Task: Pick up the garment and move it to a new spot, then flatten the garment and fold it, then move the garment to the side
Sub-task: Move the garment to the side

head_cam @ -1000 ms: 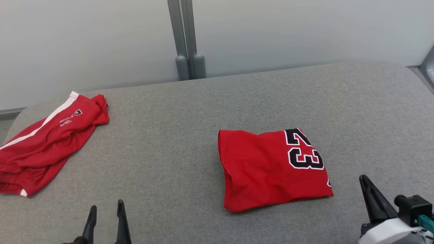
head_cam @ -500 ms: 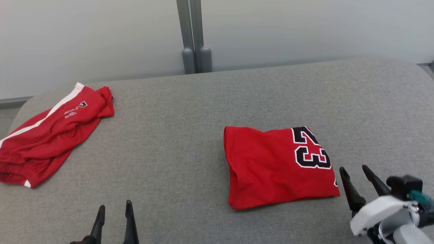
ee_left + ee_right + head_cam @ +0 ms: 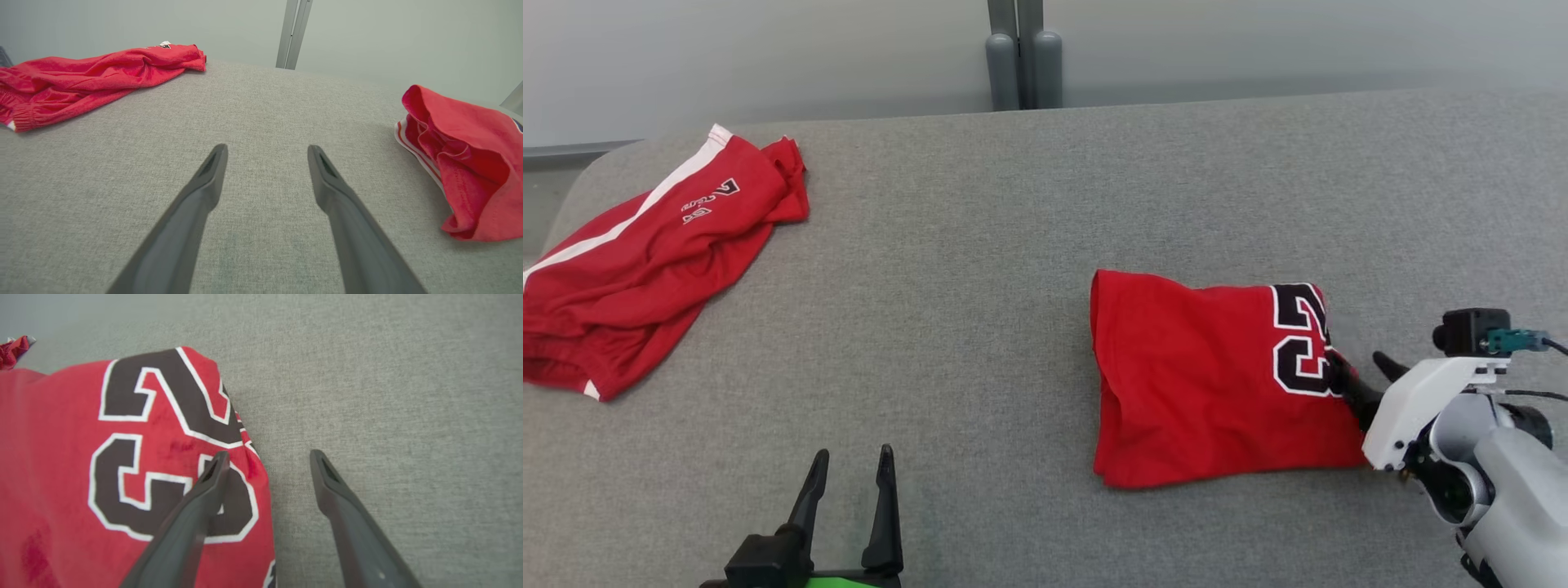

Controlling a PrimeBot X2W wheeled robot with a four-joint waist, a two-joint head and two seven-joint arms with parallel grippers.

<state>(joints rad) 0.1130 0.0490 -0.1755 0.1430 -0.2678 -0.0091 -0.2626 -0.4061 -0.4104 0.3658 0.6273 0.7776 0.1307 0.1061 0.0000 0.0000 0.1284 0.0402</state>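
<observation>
The right claw was seen spread astride the numbered edge of the folded red jersey; the left claw was positioned spread, well apart from it.

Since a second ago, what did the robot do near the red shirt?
The right fingers swung in from the lower right corner to the folded red shirt's right edge and spread apart. One is now over the number, the other over the gray cushion. Nothing is gripped yet. The left fingers stayed open and idle. The shirt and the red shorts stayed put; only the camera shifted.
</observation>
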